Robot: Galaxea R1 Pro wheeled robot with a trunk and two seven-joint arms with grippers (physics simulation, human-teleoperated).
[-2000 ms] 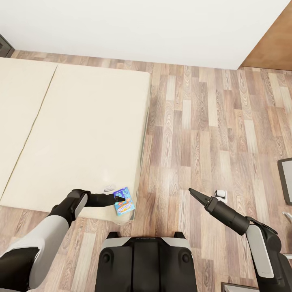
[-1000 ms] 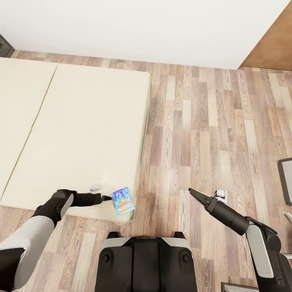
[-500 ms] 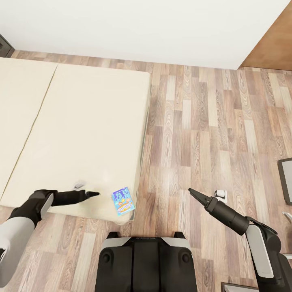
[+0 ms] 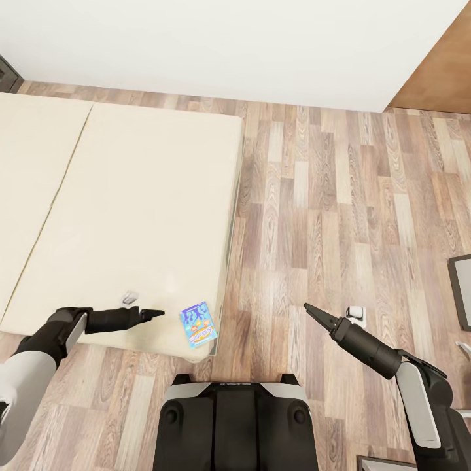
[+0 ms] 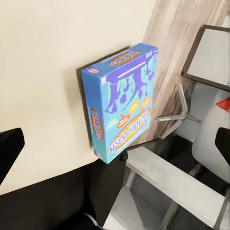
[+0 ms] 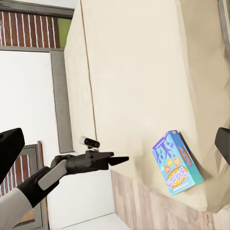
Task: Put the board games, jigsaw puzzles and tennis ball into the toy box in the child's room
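A small blue board game (image 4: 198, 324) lies flat on the near right corner of the bed (image 4: 131, 196), close to the mattress edge. My left gripper (image 4: 154, 314) hovers just left of it, pointing at it with a short gap between them. Its fingers (image 5: 9, 146) stand wide apart in the left wrist view, either side of the blue box (image 5: 122, 103). My right gripper (image 4: 312, 310) is open and hangs over the wood floor, right of the bed. The right wrist view looks across at the board game (image 6: 176, 163) and the left arm (image 6: 81, 163).
A white wall runs along the back, with a brown wood panel (image 4: 441, 65) at the upper right. A dark-framed object (image 4: 461, 291) sits at the right edge, and a small white camera sits on my right wrist. My base (image 4: 235, 425) is close to the bed's corner.
My left gripper was on the blue board game, then drew back to the left and now hovers beside it. The game stayed on the bed corner. The right arm has not moved.
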